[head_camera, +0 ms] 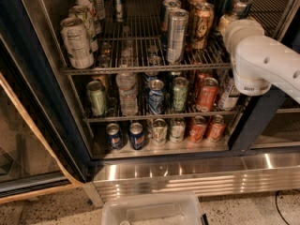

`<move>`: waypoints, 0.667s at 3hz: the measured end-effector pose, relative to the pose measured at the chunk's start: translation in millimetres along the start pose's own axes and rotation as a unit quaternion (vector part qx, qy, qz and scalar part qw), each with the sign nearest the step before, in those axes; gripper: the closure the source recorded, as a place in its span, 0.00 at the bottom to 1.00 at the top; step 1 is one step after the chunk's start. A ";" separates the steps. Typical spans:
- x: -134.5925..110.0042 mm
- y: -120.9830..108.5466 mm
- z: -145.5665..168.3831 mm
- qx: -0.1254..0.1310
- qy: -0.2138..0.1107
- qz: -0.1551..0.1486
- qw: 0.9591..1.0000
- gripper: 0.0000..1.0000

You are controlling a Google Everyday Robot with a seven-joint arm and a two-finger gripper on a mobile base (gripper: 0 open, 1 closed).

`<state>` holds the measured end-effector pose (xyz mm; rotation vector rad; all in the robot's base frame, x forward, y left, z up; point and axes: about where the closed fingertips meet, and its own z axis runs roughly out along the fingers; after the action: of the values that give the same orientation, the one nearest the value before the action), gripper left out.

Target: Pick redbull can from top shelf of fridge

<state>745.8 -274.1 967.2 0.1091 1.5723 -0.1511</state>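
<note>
The fridge (33,93) stands open with wire racks of drink cans. On the top shelf (136,41), at the far right, stands the slim redbull can (242,5), blue-and-silver with a silver lid. My white arm reaches in from the right. Its gripper (231,21) is at the shelf's right end, just in front of and below the redbull can's lid. The arm's end covers the lower part of the can, and I cannot tell if it touches the can. A slim silver tall can (176,35) and a gold-brown can (201,26) stand to the left.
Pale tall cans (77,42) line the top shelf's left side. Two lower racks hold green, blue and orange cans and a clear bottle (127,93). A ribbed steel base panel (187,175) runs below. A clear plastic bin (152,210) sits on the floor in front.
</note>
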 end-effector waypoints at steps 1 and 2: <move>-12.4 2.5 -19.2 -0.027 0.002 0.008 1.000 1.00; -25.1 3.7 -39.0 -0.053 0.002 0.016 0.998 1.00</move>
<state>708.2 -263.3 992.4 0.0508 1.5788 -0.0414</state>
